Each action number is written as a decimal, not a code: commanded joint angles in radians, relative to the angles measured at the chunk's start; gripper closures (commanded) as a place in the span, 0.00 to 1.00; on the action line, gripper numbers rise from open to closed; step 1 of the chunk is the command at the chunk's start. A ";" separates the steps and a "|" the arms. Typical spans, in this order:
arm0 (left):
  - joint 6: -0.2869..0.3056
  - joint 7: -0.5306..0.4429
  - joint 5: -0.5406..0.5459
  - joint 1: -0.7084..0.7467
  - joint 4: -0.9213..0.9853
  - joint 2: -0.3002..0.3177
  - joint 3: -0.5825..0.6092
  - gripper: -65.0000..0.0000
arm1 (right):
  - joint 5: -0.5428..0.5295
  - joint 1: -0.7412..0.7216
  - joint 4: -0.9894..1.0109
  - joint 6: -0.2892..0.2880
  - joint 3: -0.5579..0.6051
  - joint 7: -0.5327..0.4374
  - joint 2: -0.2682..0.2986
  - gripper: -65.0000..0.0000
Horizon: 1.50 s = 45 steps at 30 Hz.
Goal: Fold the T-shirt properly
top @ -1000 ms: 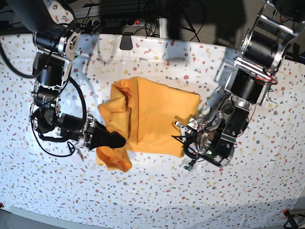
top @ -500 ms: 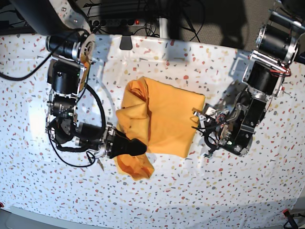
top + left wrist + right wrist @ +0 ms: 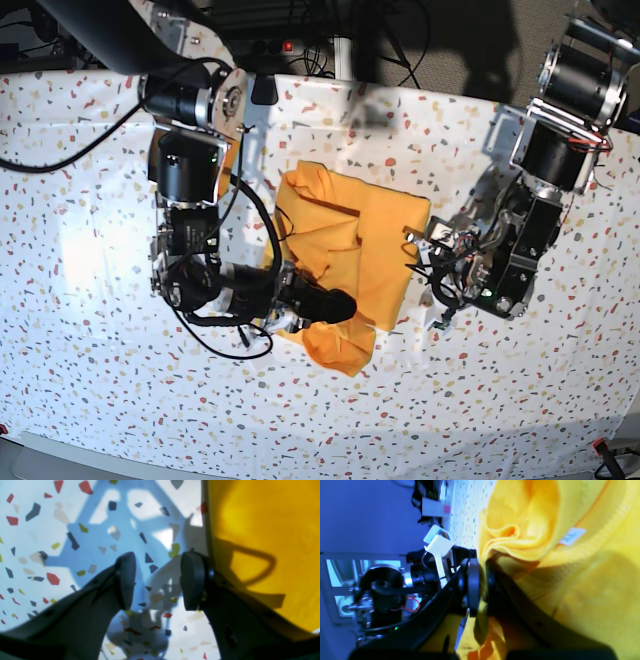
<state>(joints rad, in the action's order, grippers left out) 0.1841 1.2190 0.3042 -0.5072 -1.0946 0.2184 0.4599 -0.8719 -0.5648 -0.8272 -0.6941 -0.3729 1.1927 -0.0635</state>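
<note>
From my base camera I look straight down on the speckled tablecloth (image 3: 90, 390), both arms in frame. My left wrist camera sits close behind the left gripper (image 3: 156, 581), facing down at the cloth, the T-shirt (image 3: 262, 542) filling the frame's right. My right wrist camera, closer still and turned sideways, looks past the right gripper (image 3: 480, 587) into yellow folds. All three views share the shirt.
</note>
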 commanded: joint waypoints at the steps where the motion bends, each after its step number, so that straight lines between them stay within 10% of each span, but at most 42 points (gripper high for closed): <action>1: 0.003 -0.007 0.011 0.000 0.002 -0.007 0.005 0.54 | -0.013 -0.032 -0.015 -0.004 0.000 -0.008 -0.012 1.00; 12: 0.002 0.018 -0.072 -0.014 -0.126 0.096 0.005 0.54 | 0.110 -0.031 -0.015 -0.004 0.000 -0.052 -0.028 1.00; 17: -0.050 0.026 -0.188 -0.014 -0.294 0.198 0.005 0.54 | 0.032 -0.031 -0.015 -0.004 0.001 -0.050 -0.065 0.59; 33: -0.154 -0.069 -0.163 -0.009 -0.388 0.345 0.005 0.54 | -0.098 -0.164 -0.015 -0.004 0.223 -0.052 -0.094 0.59; 45: -0.184 -0.151 -0.066 -0.008 -0.539 0.344 0.005 0.54 | 0.581 -0.318 -0.015 -0.004 0.223 -0.322 -0.016 0.59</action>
<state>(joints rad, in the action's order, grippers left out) 0.0044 1.0843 0.2478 -0.4854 -1.6199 0.5514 0.4732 -0.2779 -0.8429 -0.8276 -0.6933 -0.1505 0.8886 -0.0765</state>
